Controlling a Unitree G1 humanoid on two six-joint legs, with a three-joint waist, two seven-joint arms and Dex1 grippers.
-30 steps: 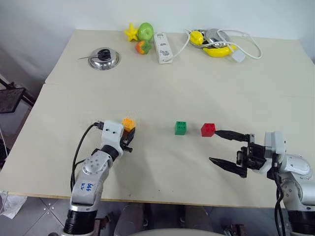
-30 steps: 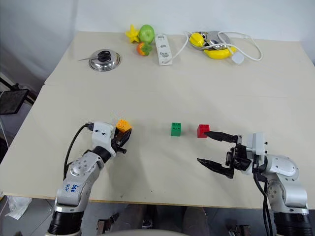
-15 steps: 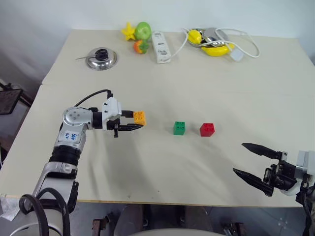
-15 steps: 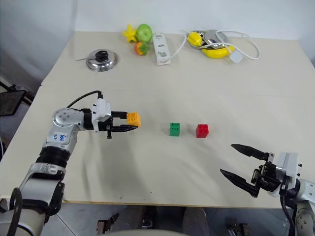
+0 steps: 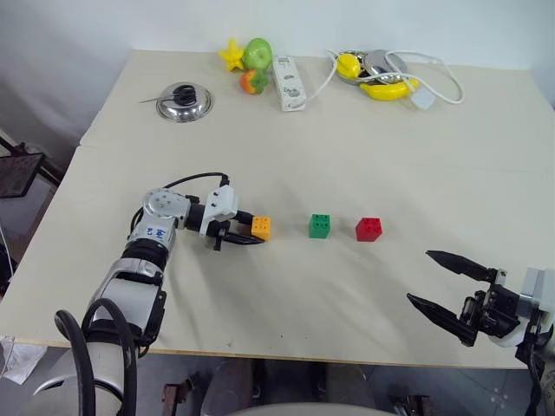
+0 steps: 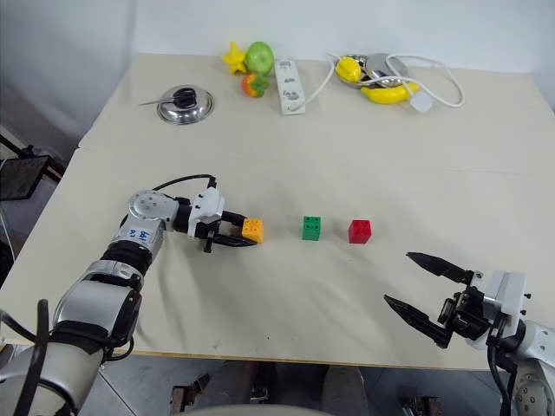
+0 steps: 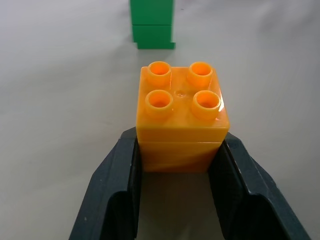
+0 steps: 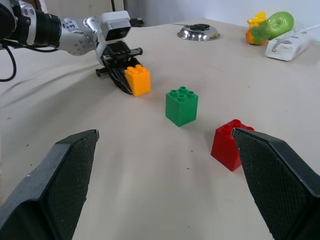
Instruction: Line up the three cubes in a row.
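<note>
- Head views: taking the green cube (image 5: 319, 225) as the landmark, the orange cube (image 5: 260, 228) sits near it on the robot's left, pinched at the tips of the left gripper (image 5: 250, 234), low on or at the table (image 5: 286, 139). The red cube (image 5: 368, 229) stands near the green one on the other side, so the three already look close to one line. The right gripper (image 5: 440, 282) hovers well apart from the green cube, toward the near table edge, its fingers spread wide and empty.
- Left wrist view: the orange cube (image 7: 181, 116) is clamped by its two flat side walls, studs up, with the green cube (image 7: 152, 24) straight ahead. It looks like light, rigid plastic with a smooth, glossy skin. I judge the flat sides the right place to take hold, low on the body, since the studs offer no purchase and a light pinch could slip.
- Right wrist view: the right gripper (image 8: 165, 165) gapes open, with the red cube (image 8: 231, 144) nearer than the green cube (image 8: 181, 105).
</note>
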